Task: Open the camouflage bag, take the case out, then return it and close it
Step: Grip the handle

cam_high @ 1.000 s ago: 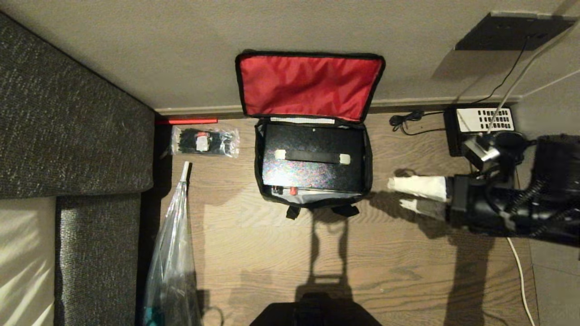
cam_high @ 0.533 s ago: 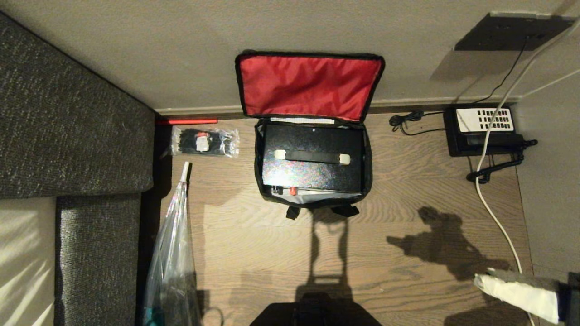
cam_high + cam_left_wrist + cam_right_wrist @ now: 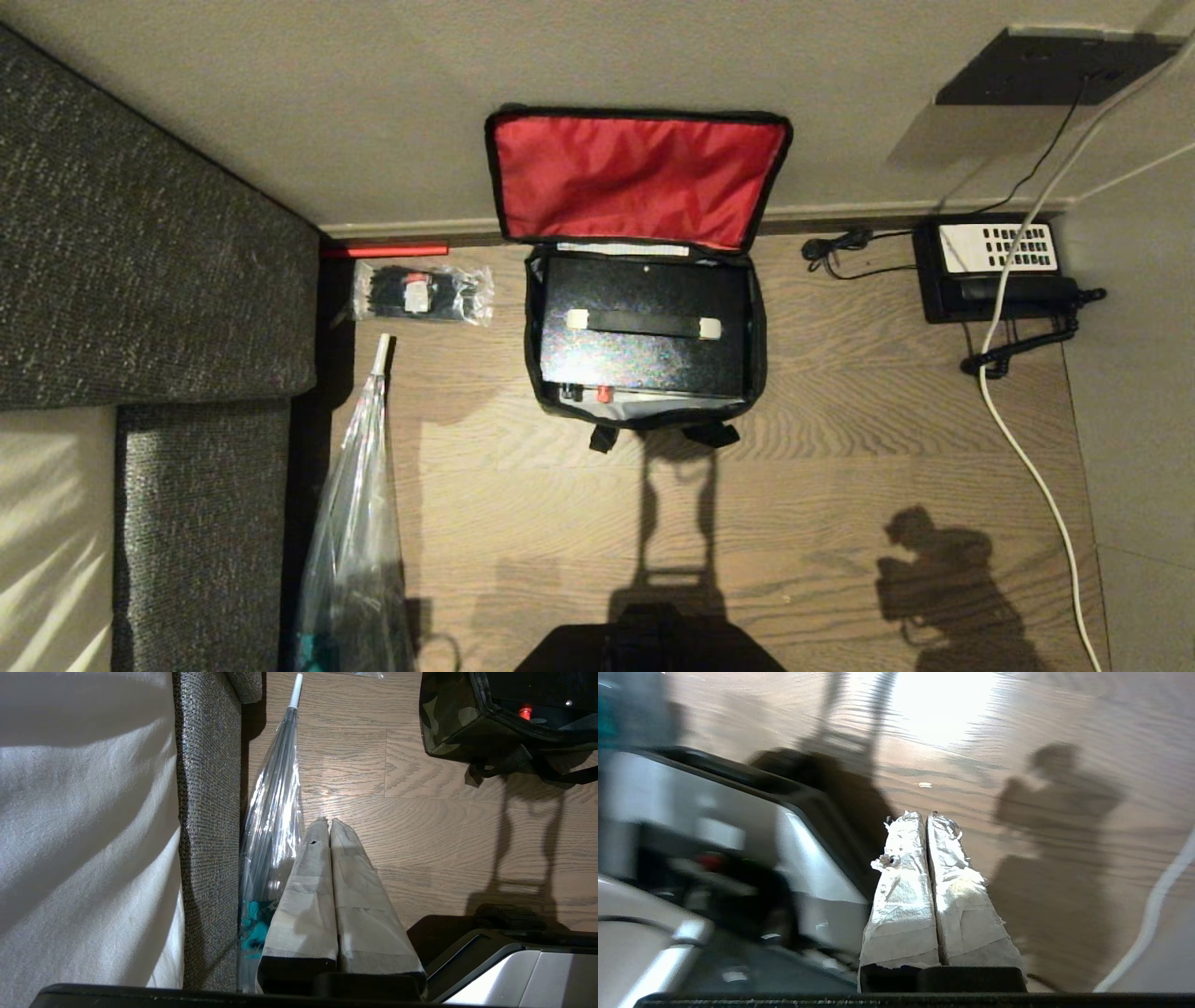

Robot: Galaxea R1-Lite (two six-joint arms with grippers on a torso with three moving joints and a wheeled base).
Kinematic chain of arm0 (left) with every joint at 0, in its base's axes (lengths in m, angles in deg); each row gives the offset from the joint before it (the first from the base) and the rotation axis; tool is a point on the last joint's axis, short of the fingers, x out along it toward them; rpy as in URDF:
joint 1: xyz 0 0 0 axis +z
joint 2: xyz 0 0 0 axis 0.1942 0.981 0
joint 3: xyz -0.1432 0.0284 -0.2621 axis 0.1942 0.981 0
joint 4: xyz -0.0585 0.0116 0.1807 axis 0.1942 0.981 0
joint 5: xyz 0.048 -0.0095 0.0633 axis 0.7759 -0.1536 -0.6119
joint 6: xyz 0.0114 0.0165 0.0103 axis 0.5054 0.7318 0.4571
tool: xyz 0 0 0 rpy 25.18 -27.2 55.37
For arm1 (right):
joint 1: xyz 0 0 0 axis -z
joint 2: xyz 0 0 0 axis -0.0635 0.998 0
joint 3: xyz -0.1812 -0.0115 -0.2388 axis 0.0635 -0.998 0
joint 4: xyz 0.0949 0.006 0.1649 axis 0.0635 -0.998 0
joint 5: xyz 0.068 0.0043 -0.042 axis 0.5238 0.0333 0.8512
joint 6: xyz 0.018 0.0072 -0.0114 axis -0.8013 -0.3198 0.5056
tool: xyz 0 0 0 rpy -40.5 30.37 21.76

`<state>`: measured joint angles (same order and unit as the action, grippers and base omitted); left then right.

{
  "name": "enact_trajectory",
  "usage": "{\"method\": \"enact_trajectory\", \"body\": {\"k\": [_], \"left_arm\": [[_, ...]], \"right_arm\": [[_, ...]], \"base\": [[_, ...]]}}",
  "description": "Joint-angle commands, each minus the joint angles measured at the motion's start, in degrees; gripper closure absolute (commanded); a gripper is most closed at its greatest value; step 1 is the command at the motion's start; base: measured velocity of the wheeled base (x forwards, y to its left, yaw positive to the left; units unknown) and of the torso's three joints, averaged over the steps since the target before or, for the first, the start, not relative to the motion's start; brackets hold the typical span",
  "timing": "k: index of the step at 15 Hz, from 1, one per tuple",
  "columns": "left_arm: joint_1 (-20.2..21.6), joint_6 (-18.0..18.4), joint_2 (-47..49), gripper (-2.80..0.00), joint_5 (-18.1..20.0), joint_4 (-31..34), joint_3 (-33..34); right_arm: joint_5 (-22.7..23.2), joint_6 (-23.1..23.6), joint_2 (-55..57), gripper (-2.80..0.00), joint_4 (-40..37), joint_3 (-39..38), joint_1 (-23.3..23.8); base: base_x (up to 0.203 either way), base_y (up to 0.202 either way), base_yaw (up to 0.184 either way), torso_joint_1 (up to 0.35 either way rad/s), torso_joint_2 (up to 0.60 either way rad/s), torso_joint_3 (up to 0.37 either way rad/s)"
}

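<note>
The camouflage bag (image 3: 759, 322) stands open on the wood floor against the wall, its red-lined lid flap (image 3: 639, 177) leaning back on the wall. Inside it lies the flat black case (image 3: 644, 359), with a cream-ended handle (image 3: 644, 324) and a small red latch (image 3: 604, 394). Neither gripper appears in the head view. My left gripper (image 3: 327, 821) is shut and empty, high over the floor, well short of the bag's corner (image 3: 448, 723). My right gripper (image 3: 924, 814) is shut and empty too, beside my own base, with only bare floor beyond it.
A grey sofa (image 3: 140, 233) fills the left side, with a clear folded umbrella lying on the floor beside it. A small packet (image 3: 422, 291) lies left of the bag. At the right are a black telephone (image 3: 994, 266) and a white cable (image 3: 1027, 467).
My right arm pulled back from beside the bag toward the lower right and left the head view; its gripper went from open to shut. The bag and case stayed put.
</note>
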<state>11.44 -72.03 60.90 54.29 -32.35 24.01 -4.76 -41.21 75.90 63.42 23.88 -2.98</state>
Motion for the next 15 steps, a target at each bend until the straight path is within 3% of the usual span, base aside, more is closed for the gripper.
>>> {"method": "enact_trajectory", "body": {"k": [1,5,7,9,12,15], "left_arm": [[0.0,0.0,-0.1,0.0,0.0,0.0,0.2],[0.0,0.0,0.0,0.0,0.0,0.0,0.2],[0.0,0.0,-0.1,0.0,0.0,0.0,0.2],[0.0,0.0,-0.1,0.0,0.0,0.0,0.2],[0.0,0.0,-0.1,0.0,0.0,0.0,0.2],[0.0,0.0,0.0,0.0,0.0,0.0,0.2]], "right_arm": [[-0.3,1.1,-8.6,0.0,3.9,-4.6,4.9],[-9.2,4.6,-16.4,0.0,5.5,-6.3,6.3],[-9.1,2.5,-20.3,0.0,6.5,-6.9,6.3],[-9.4,-4.0,-20.5,0.0,6.0,-7.4,6.3],[-9.6,-2.4,-22.3,0.0,2.8,-7.0,6.3],[-9.7,-5.0,-23.5,0.0,5.1,-7.8,6.3]], "base": [[0.0,0.0,0.0,0.0,0.0,0.0],[0.0,0.0,0.0,0.0,0.0,0.0],[0.0,0.0,0.0,0.0,0.0,0.0],[0.0,0.0,0.0,0.0,0.0,0.0],[0.0,0.0,0.0,0.0,0.0,0.0],[0.0,0.0,0.0,0.0,0.0,0.0]]}}
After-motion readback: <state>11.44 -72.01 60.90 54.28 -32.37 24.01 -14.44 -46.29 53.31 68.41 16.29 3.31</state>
